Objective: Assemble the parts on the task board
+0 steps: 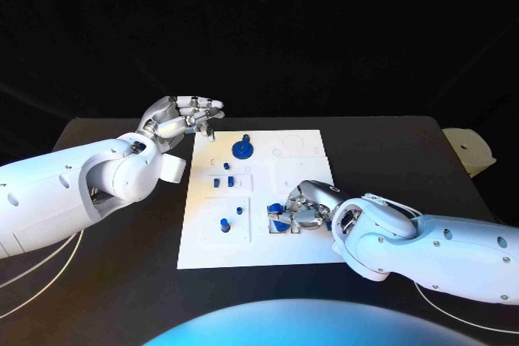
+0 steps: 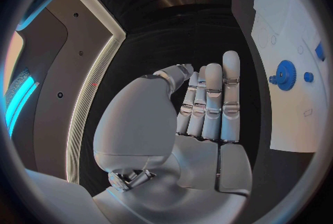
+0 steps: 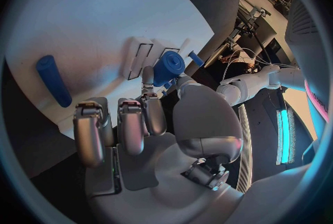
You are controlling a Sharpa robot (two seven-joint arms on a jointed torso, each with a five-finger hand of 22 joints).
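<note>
No readable text or nos. on anything.

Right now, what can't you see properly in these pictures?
- Head view: the right robot hand covers part of the task board, hiding what lies beneath.
- Right wrist view: the blue part at the fingertips; a grip cannot be confirmed.
- Left wrist view: the picture's edge cuts off the board beyond the blue gear.

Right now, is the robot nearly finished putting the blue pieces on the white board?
Not yet. A blue gear and several small pegs already stand on the board. The right hand is holding a blue piece over the board. The left hand holds nothing, beside the board.
</note>
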